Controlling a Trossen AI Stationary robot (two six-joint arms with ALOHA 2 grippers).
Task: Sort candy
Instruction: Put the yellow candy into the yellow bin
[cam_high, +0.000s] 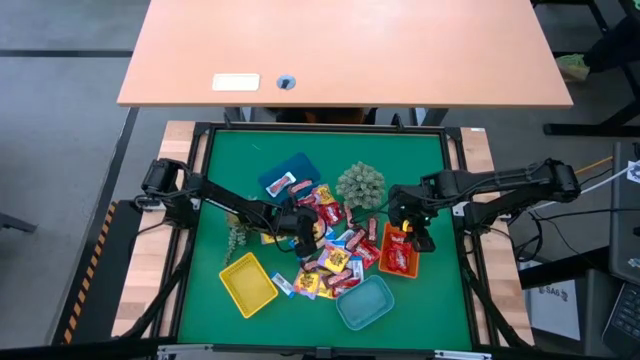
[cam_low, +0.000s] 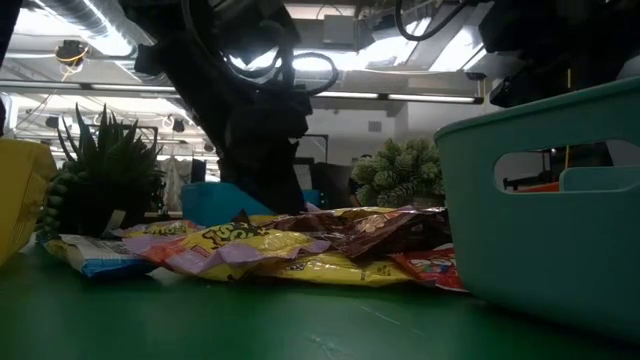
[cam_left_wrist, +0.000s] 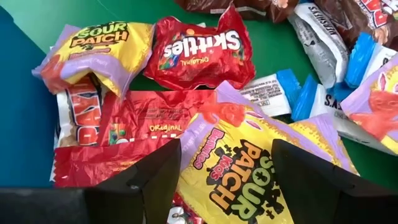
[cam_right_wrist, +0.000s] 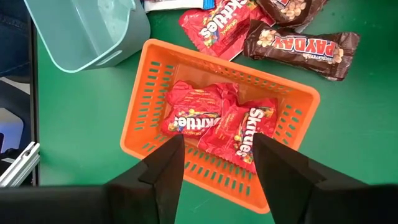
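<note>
Left wrist view shows our left gripper (cam_left_wrist: 221, 180) spread open just above a yellow Sour Patch Kids packet (cam_left_wrist: 249, 168) in the candy pile. We judge it light, crinkly and slippery; pinch its flat middle. Our right gripper (cam_right_wrist: 217, 165) hangs open over the orange tray (cam_right_wrist: 149, 99), which holds Skittles packets (cam_right_wrist: 249, 127).

Left gripper (cam_left_wrist: 225, 180) fingers spread, over a yellow Sour Patch pack (cam_left_wrist: 249, 165) lying between them. Red Skittles pack (cam_left_wrist: 202, 46) beyond, on green mat (cam_left_wrist: 146, 11). Second Sour Patch pack (cam_left_wrist: 102, 46) beside it. Blue-and-white wrappers (cam_left_wrist: 292, 93) nearby. Blue surface (cam_left_wrist: 22, 112) at edge, possibly a tray.
</note>
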